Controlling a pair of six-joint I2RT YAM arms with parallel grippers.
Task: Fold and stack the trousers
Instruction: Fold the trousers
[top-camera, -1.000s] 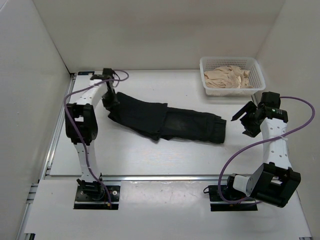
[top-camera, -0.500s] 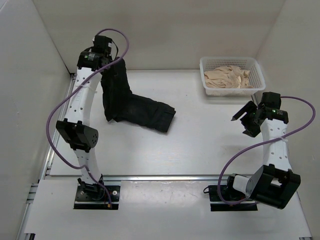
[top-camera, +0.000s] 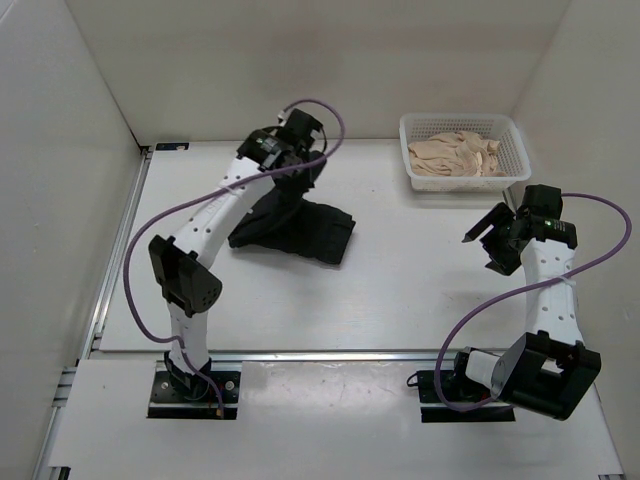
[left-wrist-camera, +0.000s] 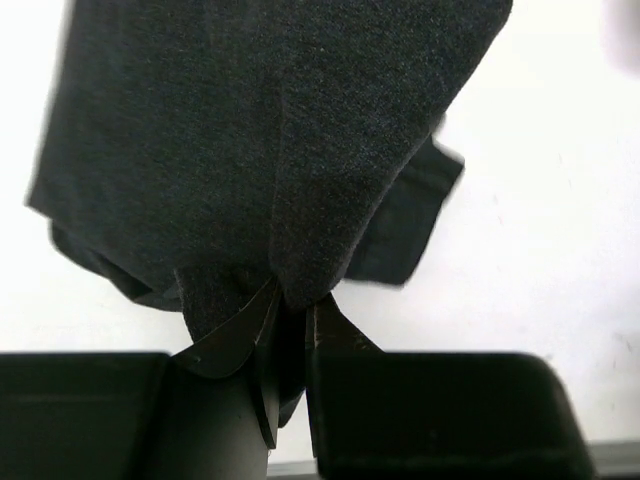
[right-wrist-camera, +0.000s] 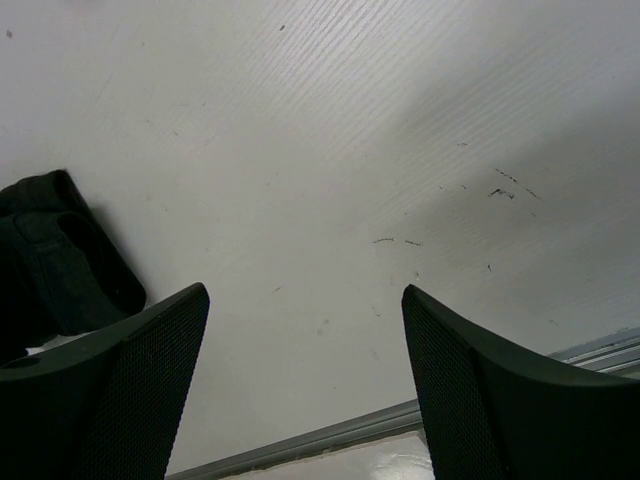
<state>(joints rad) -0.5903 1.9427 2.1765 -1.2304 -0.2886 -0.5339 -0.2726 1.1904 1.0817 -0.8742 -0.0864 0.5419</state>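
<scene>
Shift: swung from upper left to upper centre, left hand (top-camera: 303, 172) lifting one end of the trousers (top-camera: 312, 228).
Grip: nearly shut on a cloth fold.
Trousers: bunched centre-left on desk (top-camera: 400, 300), hanging below left hand, loose end pointing right.
Right hand (top-camera: 482, 248): wide open, empty, well to the right; left arm nearer.

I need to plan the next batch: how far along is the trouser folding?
Only begun: the trousers are folded lengthwise on the table, with one end now being folded over. In hand: the left hand pinches one end, lifted above the rest. The right hand hovers open, apart. Left: flatten, finish folding, stack.
</scene>
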